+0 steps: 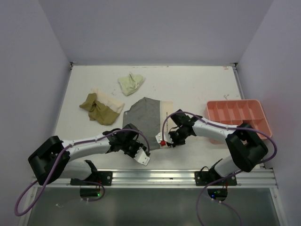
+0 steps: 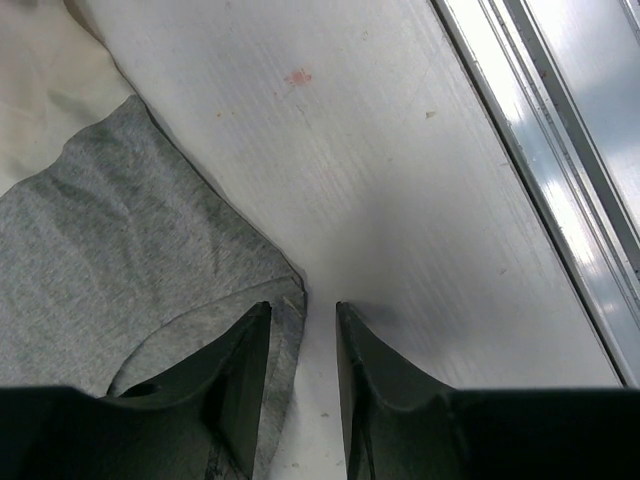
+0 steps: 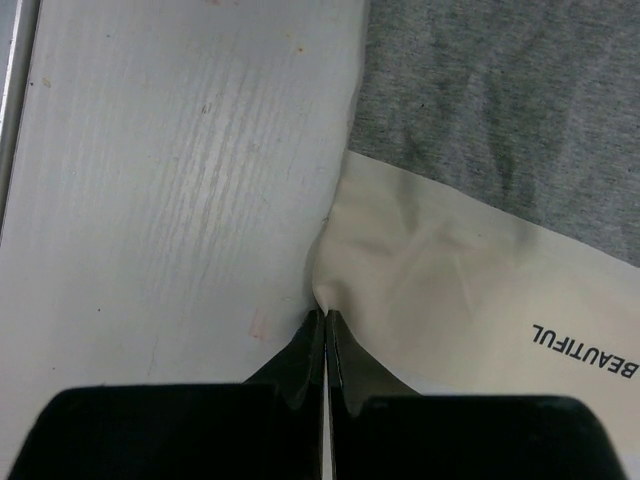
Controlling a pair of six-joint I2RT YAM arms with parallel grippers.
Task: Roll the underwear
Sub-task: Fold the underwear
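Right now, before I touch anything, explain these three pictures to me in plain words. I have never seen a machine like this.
These are two robot arms bolted to the near edge of a white table. The overhead picture looks down from behind them, with the left arm on the left and the right arm on the right. The other two pictures come from a camera on each wrist, looking along that arm's own fingers.

On the table lie the grey underwear, spread flat, an olive-tan garment with a cream waistband, a pale yellow-green garment farther back, and a salmon-pink tray on the right.

The right fingers are shut on a corner of the grey underwear's cream waistband. The left fingers stand open at its grey hem, gripping nothing.
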